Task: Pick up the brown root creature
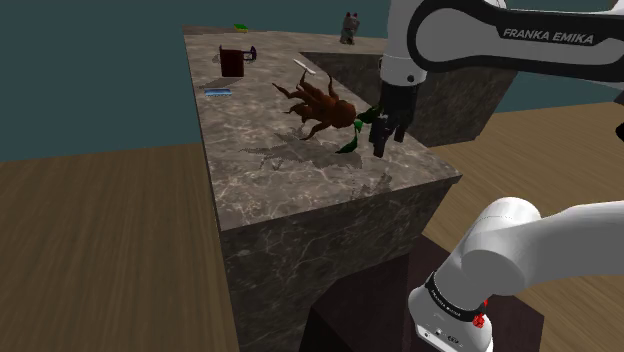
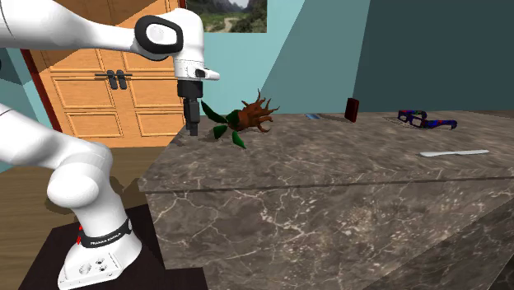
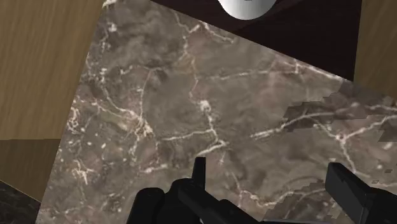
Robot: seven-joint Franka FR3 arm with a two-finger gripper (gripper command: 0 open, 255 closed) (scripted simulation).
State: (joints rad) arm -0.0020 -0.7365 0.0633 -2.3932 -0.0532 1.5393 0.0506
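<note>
Dark stone counter (image 1: 300, 185) with pale marble veining; the arm's stand sits off its near corner.

The brown root creature (image 1: 322, 104) has a knobbly reddish-brown body, splayed root legs and a tuft of green leaves (image 1: 358, 132). It lies on the counter top, toward the end nearest the stand. Roots point away from the arm, leaves toward it.

The all-black two-finger gripper (image 1: 389, 143) hangs pointing down just beside the leafy end, above the slab, not touching the creature. Jaws stand apart. In the wrist view there is bare marble between the two fingers (image 3: 198, 173), nothing clasped.

Judgement: approach stage, grasp not begun. The hand sits short of the body, over the strip of counter between leaves and edge, probably a staging spot that keeps the open fingers clear of the foliage. The leaves look a thin, floppy hold; the thick body seems the better place to close. The next move calls for a shift across the leaves to straddle the body, then a descent.

Other items lie well apart, further along the counter:
- a small dark red object (image 1: 233, 62)
- a flat blue strip (image 1: 218, 92)
- a slender white utensil (image 1: 305, 68)
- blue-and-red spectacles (image 2: 427, 120)

None crowds the approach.
</note>
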